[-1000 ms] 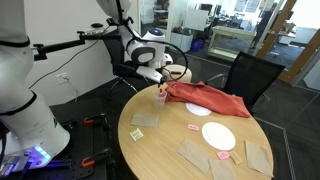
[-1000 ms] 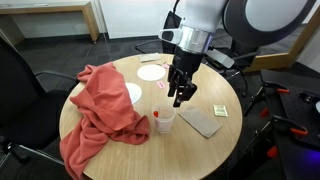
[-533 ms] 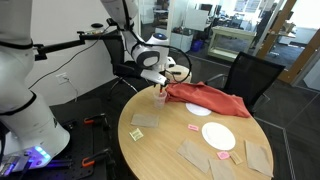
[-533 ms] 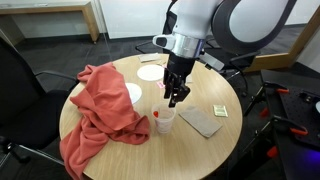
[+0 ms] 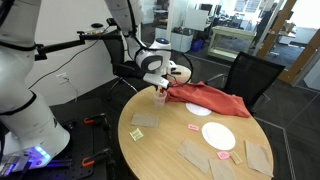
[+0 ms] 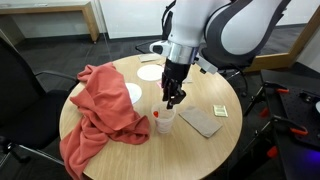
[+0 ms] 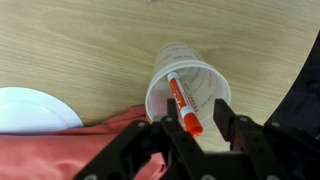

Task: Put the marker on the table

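– What is the black gripper (image 7: pixel 200 128) doing?
– It hangs right over a clear plastic cup (image 7: pixel 212 80). Its two fingers (image 7: pixel 228 128) are apart. One is on each side of the top of the short red marker (image 7: pixel 180 100), and there is a gap next to it.
– So where is the marker?
– It stands tilted inside the cup, leaning on the rim. The cup stands on the round light wood table (image 7: pixel 100 40). In an exterior view the gripper (image 6: pixel 171 100) is just above the cup (image 6: pixel 165 122).
– Are there any words to read?
– There are small pink tags (image 5: pixel 193 127) on the table, but they are too small to read.
– What is around the cup?
– A crumpled red cloth (image 7: pixel 60 150) touches the cup's side. A round white plate (image 7: pixel 30 110) lies just beside the cup, partly under the cloth. A flat brown mat (image 6: pixel 200 122) lies near the cup on its other side. A black chair (image 5: pixel 250 75) stands behind the table.
– Is anything in the way?
– The cloth is bunched up against the cup, close to one finger.
– What changed from a second ago?
– The gripper moved down and is now closer to the cup. The cup, the marker and the cloth stayed where they were.
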Available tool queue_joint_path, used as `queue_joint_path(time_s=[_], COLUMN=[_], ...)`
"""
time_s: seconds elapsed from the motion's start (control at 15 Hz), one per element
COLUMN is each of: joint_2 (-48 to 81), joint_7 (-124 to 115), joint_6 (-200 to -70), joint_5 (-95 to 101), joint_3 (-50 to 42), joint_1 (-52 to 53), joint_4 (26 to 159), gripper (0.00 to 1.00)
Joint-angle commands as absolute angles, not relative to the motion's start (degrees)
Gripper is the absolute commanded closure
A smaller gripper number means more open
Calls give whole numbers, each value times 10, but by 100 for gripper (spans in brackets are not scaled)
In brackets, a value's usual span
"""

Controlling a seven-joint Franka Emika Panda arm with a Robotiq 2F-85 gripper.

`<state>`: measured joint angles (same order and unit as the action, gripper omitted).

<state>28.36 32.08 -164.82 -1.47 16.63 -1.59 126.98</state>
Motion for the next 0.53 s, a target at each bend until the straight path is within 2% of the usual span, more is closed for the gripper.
queue_joint_path(time_s=[0.0,0.47], joint_2=[306,339], joint_7=[288,265], joint_6=[-1659,-1658], joint_5=[17,44], joint_3=[155,153], joint_1=[-5,3], joint_4=[1249,1218], gripper=[57,59])
